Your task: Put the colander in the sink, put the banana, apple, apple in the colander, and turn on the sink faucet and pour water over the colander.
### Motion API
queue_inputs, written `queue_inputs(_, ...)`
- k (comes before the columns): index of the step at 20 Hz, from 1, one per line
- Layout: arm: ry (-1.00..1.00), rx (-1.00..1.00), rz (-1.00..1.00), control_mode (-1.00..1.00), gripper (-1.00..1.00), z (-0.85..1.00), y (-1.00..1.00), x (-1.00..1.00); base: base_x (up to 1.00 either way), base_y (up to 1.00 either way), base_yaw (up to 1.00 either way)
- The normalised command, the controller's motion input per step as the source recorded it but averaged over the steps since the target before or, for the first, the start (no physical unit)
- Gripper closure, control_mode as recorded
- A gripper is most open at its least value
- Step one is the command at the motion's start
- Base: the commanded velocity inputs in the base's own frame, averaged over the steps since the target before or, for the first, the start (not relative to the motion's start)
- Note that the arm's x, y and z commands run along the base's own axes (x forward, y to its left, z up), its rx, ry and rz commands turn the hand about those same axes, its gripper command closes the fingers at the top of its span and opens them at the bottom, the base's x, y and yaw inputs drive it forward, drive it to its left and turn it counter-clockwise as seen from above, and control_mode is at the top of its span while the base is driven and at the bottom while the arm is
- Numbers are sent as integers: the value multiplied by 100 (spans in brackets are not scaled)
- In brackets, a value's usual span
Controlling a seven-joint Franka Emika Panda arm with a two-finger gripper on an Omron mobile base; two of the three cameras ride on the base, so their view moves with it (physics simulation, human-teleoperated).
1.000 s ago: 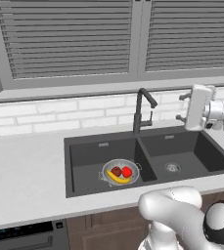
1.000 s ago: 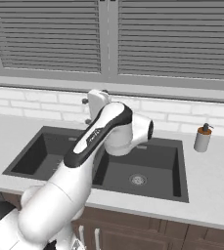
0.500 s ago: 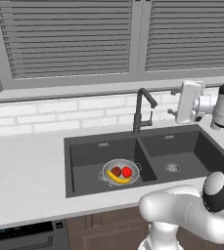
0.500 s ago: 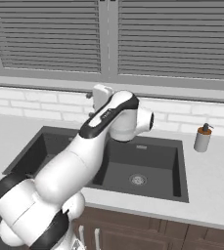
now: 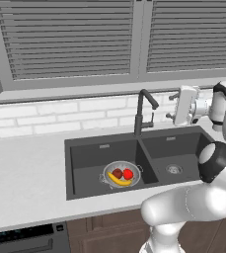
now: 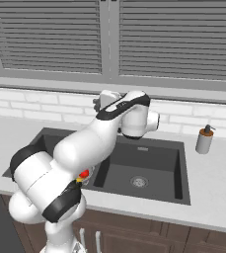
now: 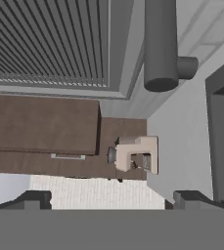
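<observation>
The silver colander (image 5: 121,174) sits in the left basin of the dark sink (image 5: 85,153). It holds the yellow banana (image 5: 118,180), a dark red apple (image 5: 117,173) and a bright red apple (image 5: 128,173). That red apple (image 6: 85,173) peeks out beside my arm in the right base view. The black sink faucet (image 5: 143,111) stands behind the divider, and no water runs from its spout. My gripper (image 5: 171,106) hovers open and empty just right of the faucet, at spout height. In the hand view the faucet (image 7: 160,49) rises ahead of my open gripper (image 7: 112,200).
A grey-white soap pump bottle (image 6: 204,140) stands on the counter right of the sink. The right basin's drain (image 6: 139,182) is bare. The white brick backsplash and shuttered windows run close behind the faucet. My own arm hides most of the left basin in the right base view.
My hand has moved left toward the faucet, and the arm's elbow has swung round. The colander and fruit have stayed put. The gripper has stayed open.
</observation>
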Motion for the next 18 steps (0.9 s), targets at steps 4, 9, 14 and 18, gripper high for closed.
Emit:
queue_inputs(4, -5, 0, 12, -100, -100, -15, -10, 31, 0, 0, 0)
queue_inputs(9, -8, 0, 11, -100, -100, -4, -1, 32, 0, 0, 0)
queue_inputs(14, -9, 0, 9, -100, -100, -3, 0, 32, 0, 0, 0)
queue_inputs(18, -12, 0, 7, -100, -100, -14, 0, 25, 0, 0, 0)
